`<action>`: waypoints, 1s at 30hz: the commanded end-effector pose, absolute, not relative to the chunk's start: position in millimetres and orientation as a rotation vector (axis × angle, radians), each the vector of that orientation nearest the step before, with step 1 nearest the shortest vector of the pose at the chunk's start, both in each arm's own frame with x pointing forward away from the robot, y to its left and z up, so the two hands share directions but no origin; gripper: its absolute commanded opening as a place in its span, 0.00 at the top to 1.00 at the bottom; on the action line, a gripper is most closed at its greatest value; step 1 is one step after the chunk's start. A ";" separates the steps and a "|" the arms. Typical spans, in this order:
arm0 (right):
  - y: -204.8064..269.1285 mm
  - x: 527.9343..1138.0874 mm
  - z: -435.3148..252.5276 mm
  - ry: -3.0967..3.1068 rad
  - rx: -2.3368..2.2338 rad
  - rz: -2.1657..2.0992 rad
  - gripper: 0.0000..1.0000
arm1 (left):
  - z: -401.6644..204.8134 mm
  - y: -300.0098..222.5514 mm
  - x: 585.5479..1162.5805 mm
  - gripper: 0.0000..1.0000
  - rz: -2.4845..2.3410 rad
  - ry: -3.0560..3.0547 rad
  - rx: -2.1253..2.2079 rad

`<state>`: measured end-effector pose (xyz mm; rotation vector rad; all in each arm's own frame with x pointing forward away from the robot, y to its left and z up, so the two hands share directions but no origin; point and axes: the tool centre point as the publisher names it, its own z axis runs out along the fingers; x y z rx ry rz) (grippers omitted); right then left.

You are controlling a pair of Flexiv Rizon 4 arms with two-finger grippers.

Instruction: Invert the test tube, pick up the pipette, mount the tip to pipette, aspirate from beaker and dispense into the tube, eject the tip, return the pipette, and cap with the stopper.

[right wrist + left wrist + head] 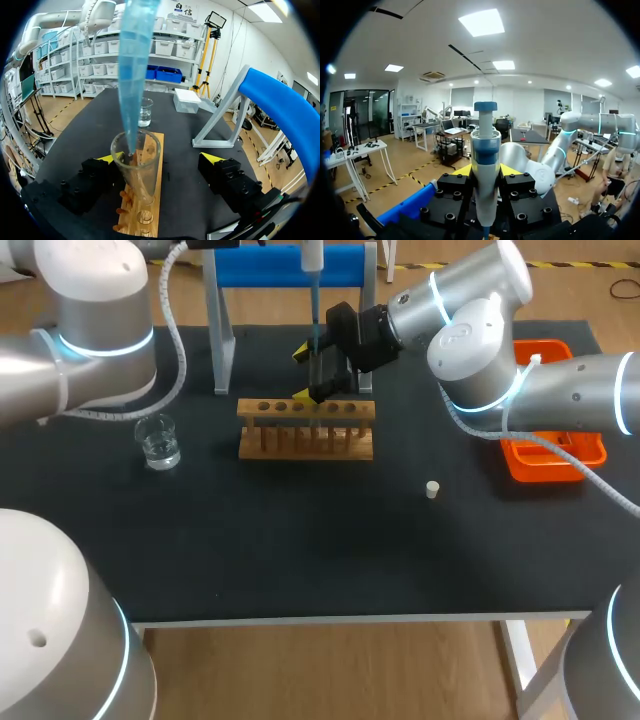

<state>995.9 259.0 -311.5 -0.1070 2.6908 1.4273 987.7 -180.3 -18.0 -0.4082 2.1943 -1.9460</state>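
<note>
**Step in hand (as judged): dispensing into the test tube.**

The test tube [136, 162] stands in the wooden rack [305, 430], mid-table toward the far edge. The pipette [486, 150] is gripped upright by the left hand [486, 171], with both yellow fingertips pressed against its body. Its blue tip [131, 75] is lowered into the mouth of the tube. The right hand [160, 160] is open: one finger is just beside the glass and the other is well apart from it.

For a clean dispense:
- The tip is to be kept inside the rim and the pipette held vertical.
- The plunger is to be pressed evenly.
- The tube appears to lean in its hole, so it must not be nudged by the near finger.

Whether liquid is in the tip cannot be told.

**Surroundings**
- The beaker [158, 443], holding clear liquid, is set near the left edge.
- The stopper [432, 489] lies on the table [300, 540] between the rack and the right edge, apart from both.
- An orange tray [550, 468] is placed at the right edge, partly hidden under the right arm [520, 380].
- A blue stand [290, 265] rises at the far edge behind the rack.

The right hand crowds the rack — withdrawal of the tip is best made straight upward.
</note>
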 end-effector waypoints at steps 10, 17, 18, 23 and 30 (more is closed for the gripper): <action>258.5 996.4 -310.5 2.697 -0.109 1.423 0.00 | -28.0 -178.6 990.3 1.00 -1.956 2.192 -0.415; 258.5 996.4 -310.5 2.697 -0.109 1.423 0.00 | -29.7 -174.6 990.2 1.00 -1.928 2.200 -0.414; 258.5 996.4 -310.5 2.697 -0.109 1.423 0.00 | -29.8 -174.0 990.3 1.00 -1.925 2.199 -0.412; 258.5 996.4 -310.5 2.697 -0.109 1.423 0.00 | -29.5 -172.6 990.7 1.00 -1.916 2.192 -0.397; 258.5 996.4 -310.5 2.697 -0.109 1.423 0.00 | -26.8 -172.3 991.3 1.00 -1.934 2.157 -0.373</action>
